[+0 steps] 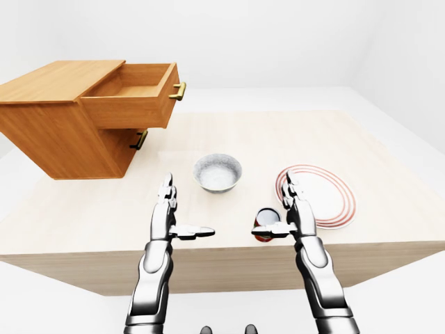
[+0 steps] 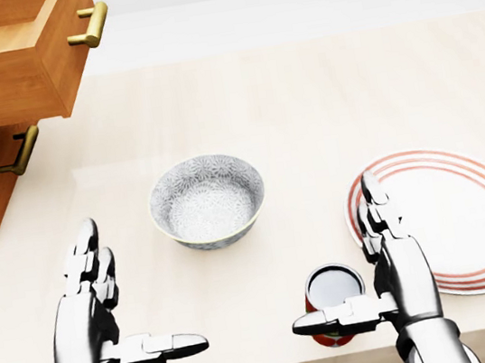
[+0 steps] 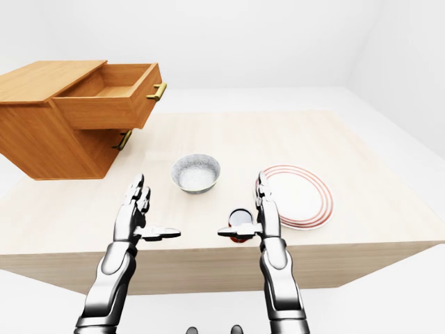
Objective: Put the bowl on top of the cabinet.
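**Robot hands spread and empty, bowl waiting just beyond them**

The left robot hand (image 2: 105, 302) and right robot hand (image 2: 373, 262) hover flat-fingered over the near edge of the surface (image 2: 303, 99), thumbs pointing inward, holding nothing. The patterned bowl (image 2: 207, 200) sits beyond and between them, nearer the left hand. It looks like glazed ceramic: rigid, probably smooth, moderately heavy and breakable. Cupping its sides from both flanks seems safest. The wooden cabinet (image 1: 62, 80) stands far up-left of the left hand; a red cup (image 2: 333, 300) touches or nearly touches the right thumb.
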### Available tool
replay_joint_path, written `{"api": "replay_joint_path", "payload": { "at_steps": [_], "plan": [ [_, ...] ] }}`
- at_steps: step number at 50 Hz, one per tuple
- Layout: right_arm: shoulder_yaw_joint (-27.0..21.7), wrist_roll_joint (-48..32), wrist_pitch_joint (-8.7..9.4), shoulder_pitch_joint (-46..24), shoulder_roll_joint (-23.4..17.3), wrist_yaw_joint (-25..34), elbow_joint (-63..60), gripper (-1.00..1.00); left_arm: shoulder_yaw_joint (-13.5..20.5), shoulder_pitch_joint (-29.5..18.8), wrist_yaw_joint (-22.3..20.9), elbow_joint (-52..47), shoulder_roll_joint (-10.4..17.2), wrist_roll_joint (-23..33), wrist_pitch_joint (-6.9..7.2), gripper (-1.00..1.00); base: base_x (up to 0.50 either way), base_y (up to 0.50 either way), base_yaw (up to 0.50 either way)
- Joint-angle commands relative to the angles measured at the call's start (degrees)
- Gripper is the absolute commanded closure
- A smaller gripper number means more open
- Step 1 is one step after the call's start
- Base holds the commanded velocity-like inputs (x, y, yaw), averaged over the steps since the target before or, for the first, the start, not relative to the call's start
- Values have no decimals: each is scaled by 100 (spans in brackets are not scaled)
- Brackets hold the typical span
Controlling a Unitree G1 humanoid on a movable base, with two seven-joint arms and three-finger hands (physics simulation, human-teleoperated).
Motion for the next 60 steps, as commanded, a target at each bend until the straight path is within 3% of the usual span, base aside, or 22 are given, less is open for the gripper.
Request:
{"api": "replay_joint_path", "payload": {
  "at_steps": [1, 7, 35, 36, 37, 39, 46, 48, 51, 60],
  "plan": [
    [-52, -107, 243, 82, -32, -28, -233, -100, 165, 9, -138, -269, 85, -65, 303, -100, 0, 0, 0],
    [-8, -200, 323, 103, -24, -64, -305, -100, 177, -7, -122, -340, 83, -42, 393, -100, 0, 0, 0],
    [56, -217, 397, 184, -19, 70, -517, -100, 199, 113, -229, -576, 90, -83, 393, -100, 0, 0, 0],
    [79, -128, 268, 235, -23, 208, -535, -100, 197, 167, -261, -620, 88, -101, 393, -100, 21, 0, 0],
    [90, -142, 377, 268, -26, 222, -608, -100, 211, 185, -282, -632, 81, -138, 393, -100, 50, 0, 0],
    [74, -133, 397, 255, -22, 230, -612, -100, 217, 179, -313, -658, 92, -151, 393, -100, 50, 0, 0],
    [81, -191, 354, 229, -14, 192, -535, -100, 227, 157, -326, -656, 96, -154, 393, -100, 50, 0, 0],
    [110, -286, 183, 296, -13, 141, -598, -100, 231, 167, -332, -655, 95, -152, 393, -100, 50, 2, 0],
    [108, -225, 274, 315, -5, 196, -671, -100, 227, 195, -335, -719, 92, -149, 393, -100, 50, 9, 0],
    [85, -175, 265, 281, -7, 212, -618, -100, 224, 179, -326, -656, 89, -116, 393, -100, 50, 8, 0]
  ]
}}
